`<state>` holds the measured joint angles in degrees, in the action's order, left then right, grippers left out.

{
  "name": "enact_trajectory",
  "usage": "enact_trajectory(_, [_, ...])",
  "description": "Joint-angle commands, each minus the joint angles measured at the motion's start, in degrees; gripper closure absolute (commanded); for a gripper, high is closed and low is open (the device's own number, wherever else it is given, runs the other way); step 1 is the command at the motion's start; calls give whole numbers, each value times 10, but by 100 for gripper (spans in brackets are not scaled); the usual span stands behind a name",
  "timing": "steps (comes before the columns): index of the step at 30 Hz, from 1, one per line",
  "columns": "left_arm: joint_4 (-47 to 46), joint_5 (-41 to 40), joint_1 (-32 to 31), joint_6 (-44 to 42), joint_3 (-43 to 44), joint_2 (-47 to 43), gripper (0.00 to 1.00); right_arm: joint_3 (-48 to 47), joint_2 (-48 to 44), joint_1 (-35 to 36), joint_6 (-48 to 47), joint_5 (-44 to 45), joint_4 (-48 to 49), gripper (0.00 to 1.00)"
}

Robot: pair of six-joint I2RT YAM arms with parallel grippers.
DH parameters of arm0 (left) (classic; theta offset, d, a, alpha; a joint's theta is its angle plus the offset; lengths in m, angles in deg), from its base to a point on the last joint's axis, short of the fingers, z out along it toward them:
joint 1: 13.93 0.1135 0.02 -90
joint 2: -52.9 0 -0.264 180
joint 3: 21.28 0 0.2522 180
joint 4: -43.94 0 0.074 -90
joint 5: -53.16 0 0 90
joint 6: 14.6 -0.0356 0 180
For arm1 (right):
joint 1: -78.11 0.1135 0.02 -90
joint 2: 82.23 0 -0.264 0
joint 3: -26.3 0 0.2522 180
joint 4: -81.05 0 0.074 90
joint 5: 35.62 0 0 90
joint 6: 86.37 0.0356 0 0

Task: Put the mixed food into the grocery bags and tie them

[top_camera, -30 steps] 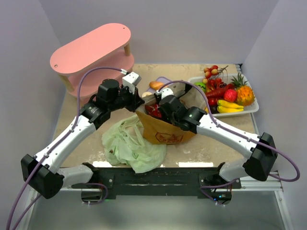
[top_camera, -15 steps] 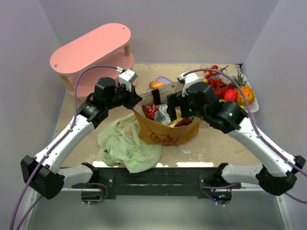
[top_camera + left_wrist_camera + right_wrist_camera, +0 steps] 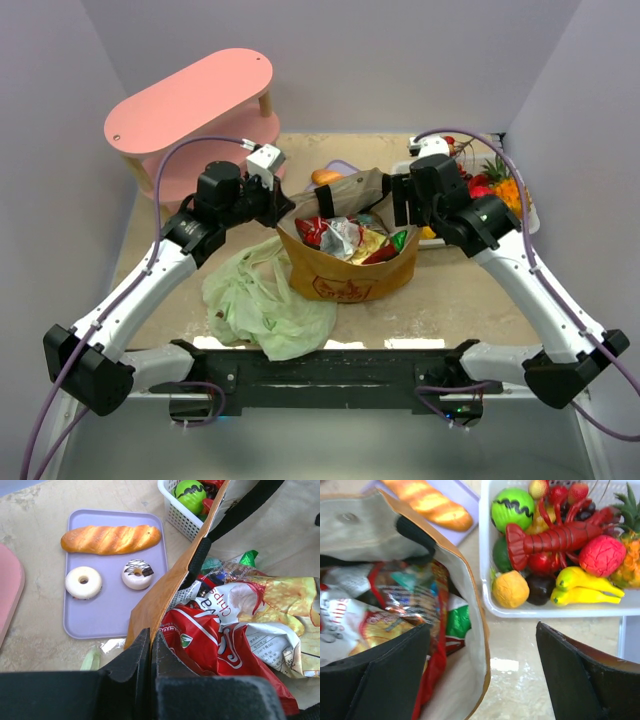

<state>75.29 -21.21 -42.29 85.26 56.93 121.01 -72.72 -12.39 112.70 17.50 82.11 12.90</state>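
Lowest in the overhead frame, the green plastic bag (image 3: 265, 300) lies crumpled on the desk (image 3: 450, 300), touching the brown paper bag (image 3: 345, 272) at centre. The left wrist view shows the left fingers (image 3: 151, 637) pressed together on that bag's rim, with snack packets (image 3: 210, 630) inside. The right fingers (image 3: 484, 650) are spread wide above its right edge. Farther off, the left wrist view shows a bread loaf (image 3: 111, 539) and two donuts (image 3: 83, 582) on a purple tray (image 3: 115, 615). The right wrist view shows a white basket (image 3: 485, 555) of toy fruit.
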Motion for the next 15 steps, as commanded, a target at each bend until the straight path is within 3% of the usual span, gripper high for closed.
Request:
enact_trajectory(1, [-82, -32, 8, -9, 15, -35, 100, 14, 4, -8, -20, -29, 29, 36])
enact_trajectory(2, [-90, -33, 8, -7, 16, -40, 100, 8, 6, -8, -25, -36, 29, 54])
enact_trajectory(3, [-95, -32, 11, -4, 19, -40, 100, -3, 9, -8, -36, -36, 19, 92])
enact_trajectory(4, [-97, -31, 14, 3, 32, -40, 100, -34, 16, -8, -39, -16, 11, 100])
enact_trajectory(7, [-92, -25, 17, 15, 75, -28, 100, -101, 26, -8, -60, 9, -17, 100])
enact_trajectory(10, [-93, -32, 18, 25, 110, -21, 100, -239, 45, -8, -80, -1, -41, 100])
enact_trajectory(15, [-89, -127, 20, 34, 158, -31, 100, -346, 92, -7, -91, -70, -48, 100])
